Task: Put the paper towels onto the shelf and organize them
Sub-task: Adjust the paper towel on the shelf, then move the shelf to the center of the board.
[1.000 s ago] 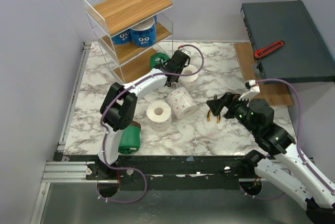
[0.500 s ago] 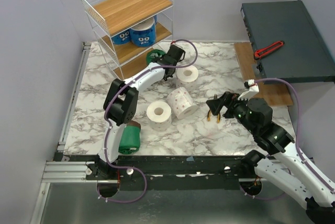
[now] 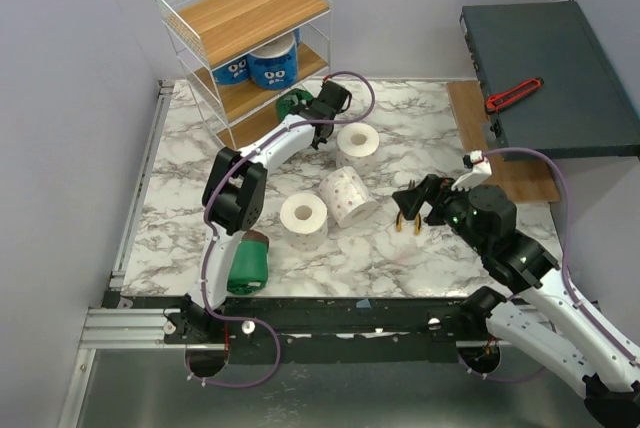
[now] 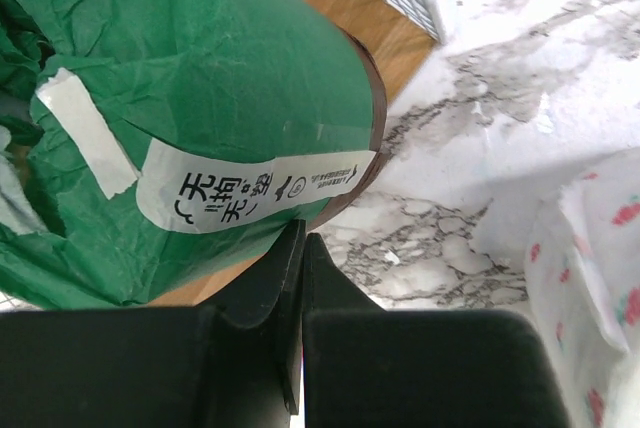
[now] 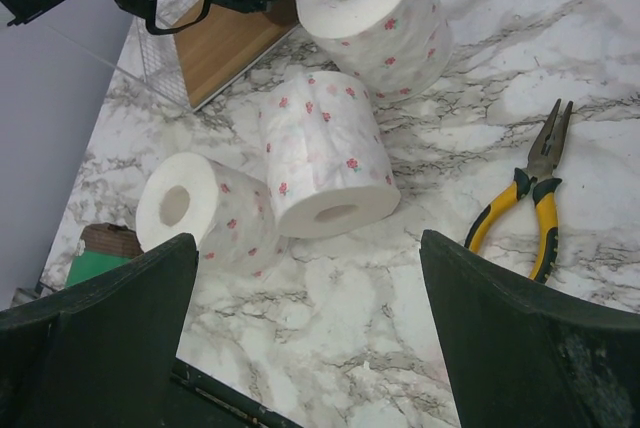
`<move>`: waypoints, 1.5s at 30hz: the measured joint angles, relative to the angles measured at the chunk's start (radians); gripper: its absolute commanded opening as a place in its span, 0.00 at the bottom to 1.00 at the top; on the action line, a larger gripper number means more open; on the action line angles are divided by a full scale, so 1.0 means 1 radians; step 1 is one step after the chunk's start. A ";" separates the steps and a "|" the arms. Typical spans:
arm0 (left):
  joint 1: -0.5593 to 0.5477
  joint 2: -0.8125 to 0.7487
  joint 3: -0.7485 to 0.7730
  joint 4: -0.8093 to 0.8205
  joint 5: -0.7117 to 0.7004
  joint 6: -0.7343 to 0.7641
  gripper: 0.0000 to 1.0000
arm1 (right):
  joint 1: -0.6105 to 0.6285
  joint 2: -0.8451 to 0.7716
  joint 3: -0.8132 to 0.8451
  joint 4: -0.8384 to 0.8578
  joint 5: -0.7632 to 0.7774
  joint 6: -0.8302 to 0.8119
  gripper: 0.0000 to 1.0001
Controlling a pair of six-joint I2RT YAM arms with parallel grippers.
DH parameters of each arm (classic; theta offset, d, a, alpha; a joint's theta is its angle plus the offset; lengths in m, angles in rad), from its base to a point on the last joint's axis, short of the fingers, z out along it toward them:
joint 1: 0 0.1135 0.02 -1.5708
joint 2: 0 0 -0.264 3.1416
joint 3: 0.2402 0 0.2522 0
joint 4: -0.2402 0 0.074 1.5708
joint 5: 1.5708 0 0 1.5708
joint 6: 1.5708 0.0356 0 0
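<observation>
The shelf [image 3: 250,38] stands at the back left, with two blue-wrapped rolls [image 3: 272,63] on its middle board. My left gripper [image 3: 318,113] is shut and empty, its tips [image 4: 302,248] pressed against a green-wrapped roll [image 4: 190,98] that lies at the edge of the shelf's bottom board [image 4: 330,8]. That roll also shows in the top view [image 3: 293,103]. Three white speckled rolls [image 3: 357,140] [image 3: 346,195] [image 3: 303,214] lie mid-table. A second green roll [image 3: 246,260] lies near the left arm's base. My right gripper [image 3: 415,203] is open and empty, hovering right of the white rolls [image 5: 325,153].
Yellow-handled pliers [image 5: 530,193] lie on the marble just under my right gripper. A dark grey-green flat box [image 3: 550,68] with a red cutter [image 3: 513,94] sits at the back right. A wooden board [image 3: 520,173] lies beside it.
My left gripper has moved back and left toward the shelf, pushing the green roll up to the bottom board. The right arm has barely moved.
</observation>
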 measured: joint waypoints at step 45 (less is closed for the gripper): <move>0.044 -0.188 -0.306 0.065 -0.074 0.043 0.25 | 0.000 -0.005 0.000 0.000 0.000 0.006 0.95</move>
